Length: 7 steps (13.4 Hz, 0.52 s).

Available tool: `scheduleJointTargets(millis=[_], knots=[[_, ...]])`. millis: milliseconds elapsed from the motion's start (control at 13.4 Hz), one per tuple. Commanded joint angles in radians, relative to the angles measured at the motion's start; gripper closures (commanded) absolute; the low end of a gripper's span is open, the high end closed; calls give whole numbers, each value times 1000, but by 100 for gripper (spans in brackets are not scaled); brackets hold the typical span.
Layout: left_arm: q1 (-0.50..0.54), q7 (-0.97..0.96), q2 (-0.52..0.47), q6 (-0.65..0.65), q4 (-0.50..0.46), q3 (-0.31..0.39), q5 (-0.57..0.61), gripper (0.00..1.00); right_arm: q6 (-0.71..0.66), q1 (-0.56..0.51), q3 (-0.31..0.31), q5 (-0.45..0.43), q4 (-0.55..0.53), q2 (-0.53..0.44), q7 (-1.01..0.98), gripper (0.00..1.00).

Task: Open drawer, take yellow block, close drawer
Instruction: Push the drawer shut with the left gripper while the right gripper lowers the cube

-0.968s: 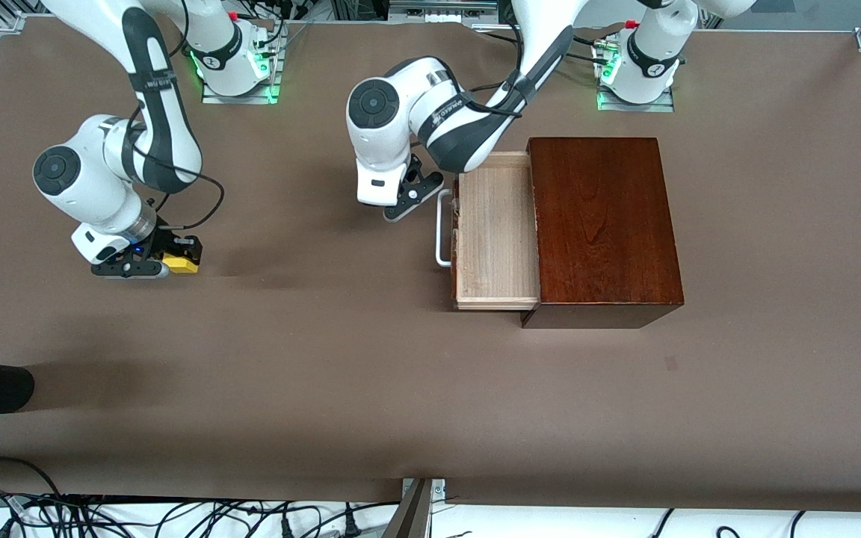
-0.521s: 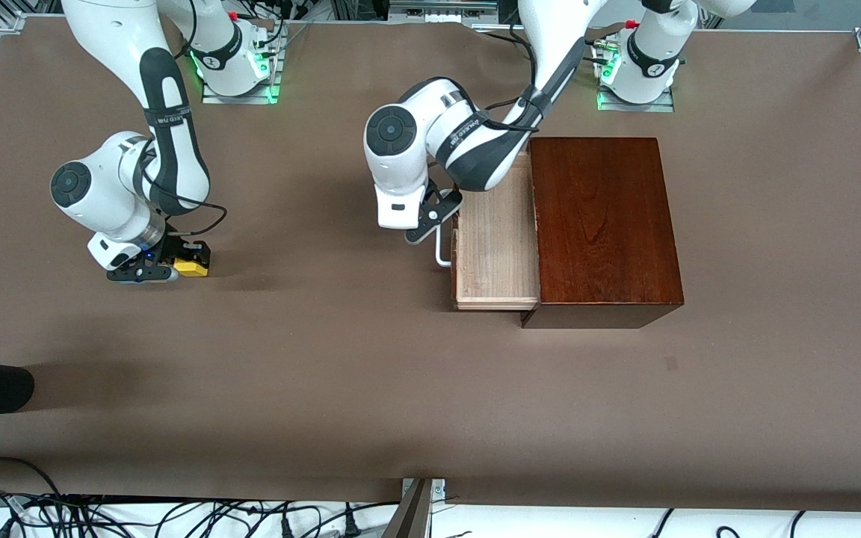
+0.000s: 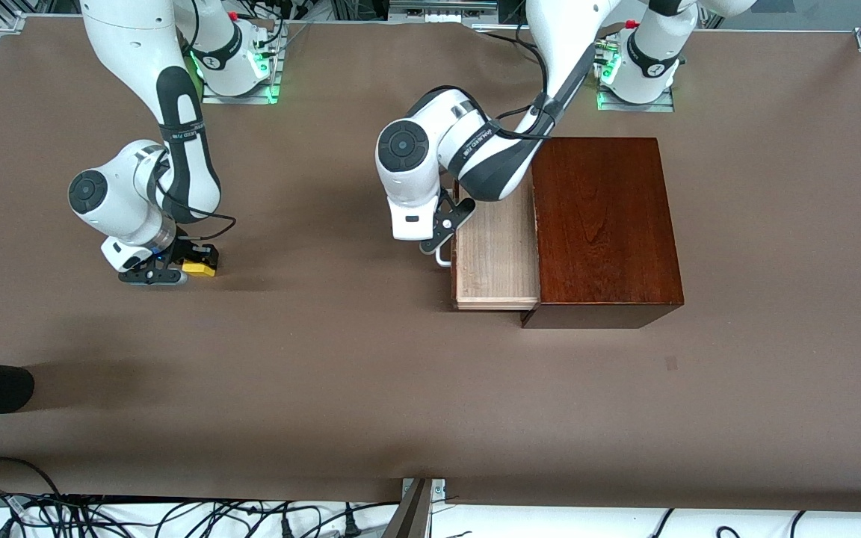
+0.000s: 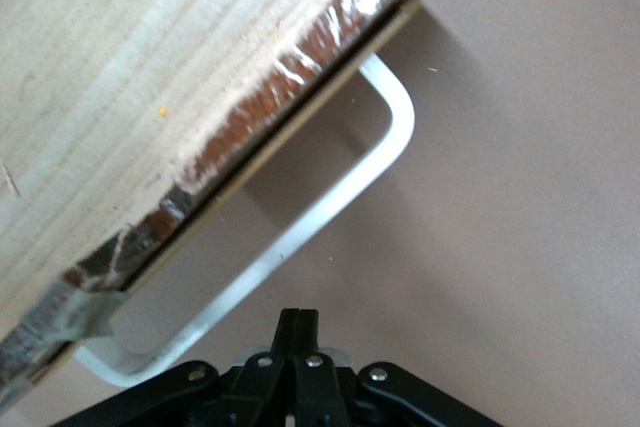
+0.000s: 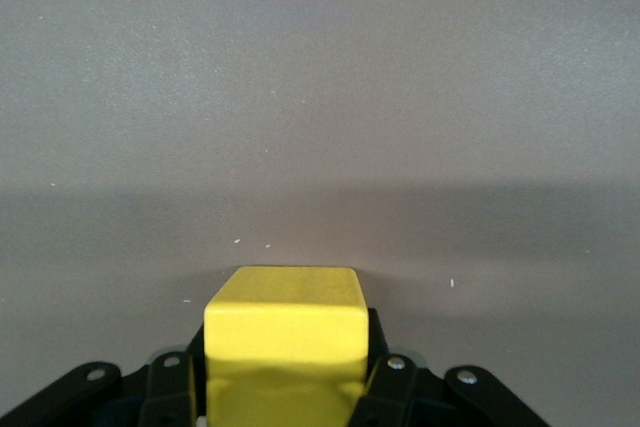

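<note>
Since the earlier frame my left gripper [image 3: 439,240] has moved down-frame along the handle [image 3: 442,258], fingers now closed, empty, wrist angled at the open drawer [image 3: 496,258], centre frame. My right gripper [image 3: 176,270] clamps the block [image 3: 199,268], frame left.

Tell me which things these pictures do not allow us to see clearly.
- Front view: the left arm covers part of the drawer tray and most of its white handle.
- Left wrist view: whether the shut left gripper touches the handle is unclear.
- Right wrist view: the lower part of the yellow block is cut off by the edge, within the right gripper.
</note>
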Motion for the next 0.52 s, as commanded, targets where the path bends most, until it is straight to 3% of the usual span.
scheduleJointTargets(millis=[0, 298, 447], knots=[[18, -11, -6, -50, 16, -3, 14, 100, 6, -10, 12, 32, 20, 29, -23, 0], [24, 12, -34, -113, 18, 38, 20, 100, -78, 1, 6, 13, 81, 18, -19, 0], [31, 59, -55, -144, 16, 49, 38, 100, -178, 2, -36, -42, 136, 18, -14, 0]])
